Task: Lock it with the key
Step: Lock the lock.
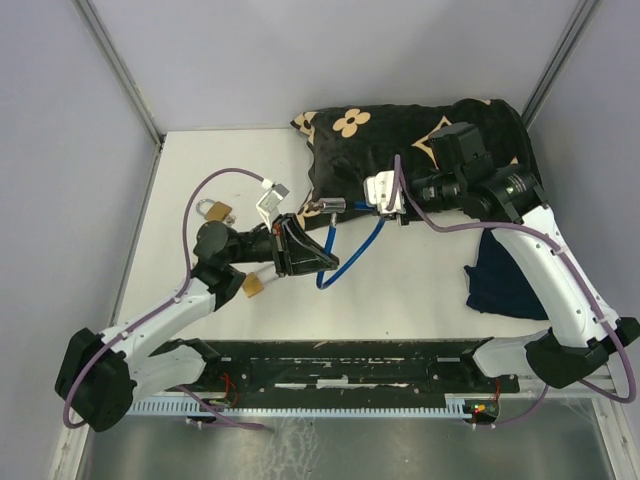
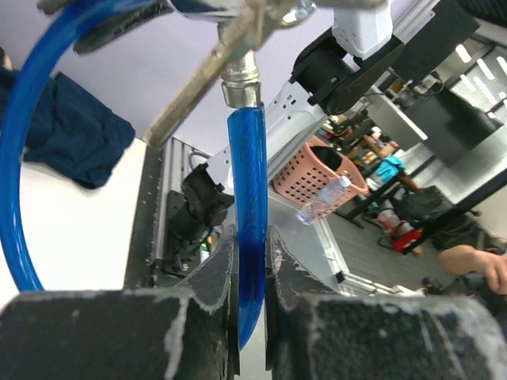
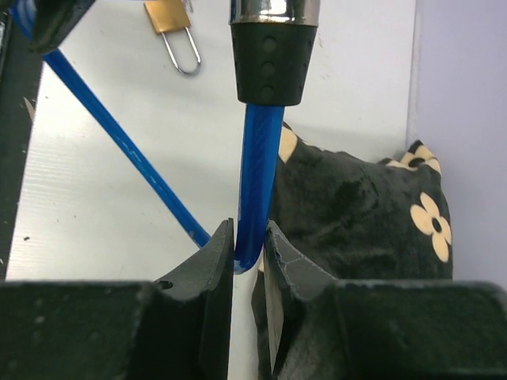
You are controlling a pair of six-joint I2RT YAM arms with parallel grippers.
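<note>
The cable lock (image 3: 257, 158) is lifted off the desk (image 1: 420, 300), above its middle and a little toward the far edge, strung between the two arms. The left pincer (image 2: 252, 237) is narrow and clamped on its blue cord, below a metal ferrule (image 2: 240, 79). The right pincer (image 3: 249, 237) is narrow too, with its pads set on either side of the cord under the black sleeve (image 3: 273, 55) of the lock head. It looks like a pinch, though I cannot tell how firm

I judge the lock light, and its plastic-coated cord smooth and springy. The cord should bow, twist and slide through the pads under any pull, so a hold in mid-cord steers the ends poorly. The stiff parts, sleeve and ferrule, are the better places to grip. The head needs steadying close up, or turning a key may only wind the cord. I cannot pick out the key with any certainty

No container stands on the desk. Past its near edge, out in the room, the left wrist view shows a pink basket (image 2: 317, 178) with a clear bottle (image 2: 325, 207) against it, but whether the bottle is inside or in front I cannot say. A brass padlock (image 1: 215, 211) lies toward the far left corner, and a dark flowered cloth (image 1: 400, 130) fills the far right corner
</note>
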